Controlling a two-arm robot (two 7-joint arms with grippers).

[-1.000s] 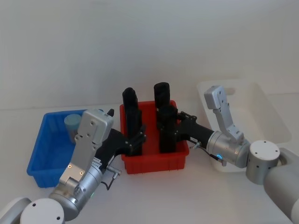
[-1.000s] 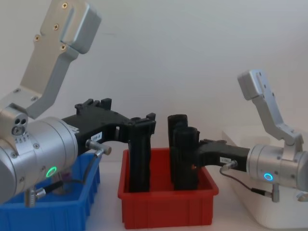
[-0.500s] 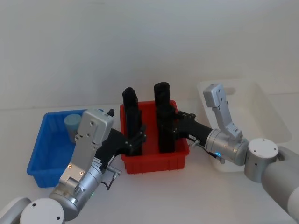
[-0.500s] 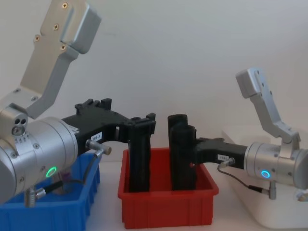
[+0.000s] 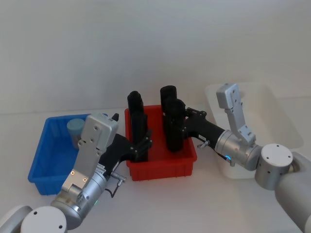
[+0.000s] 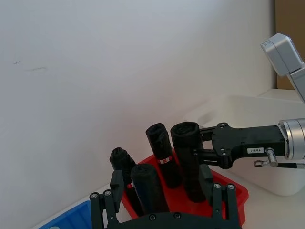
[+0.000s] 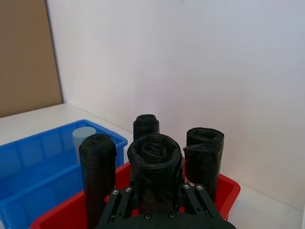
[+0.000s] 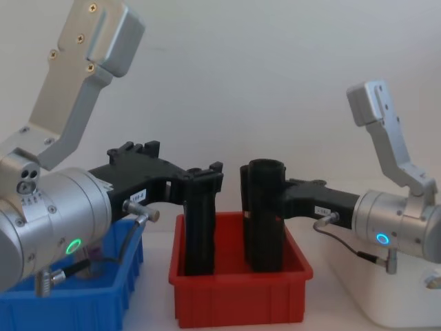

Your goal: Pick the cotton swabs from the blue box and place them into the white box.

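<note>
One of the cotton swabs point(image 5: 75, 127), a jar with a grey-blue cap, stands in the far corner of the blue box point(image 5: 41, 160) on the left. Over at the right stands the white box point(image 5: 282, 116). My right gripper point(image 5: 175, 130) is shut on a black roll point(image 8: 265, 200) and holds it raised in the red bin point(image 5: 160, 167). My left gripper point(image 5: 141, 145) reaches into the same bin and is open, with another black roll point(image 6: 147, 188) between its fingers. In the right wrist view the held roll point(image 7: 155, 160) sits to the right of the jar point(image 7: 84, 136).
The red bin stands between the blue box and the white box and holds several upright black rolls. Bare white table lies in front of the bins. A plain wall closes off the back.
My right gripper has lifted its black roll higher in the red bin. The left arm has stayed still.
</note>
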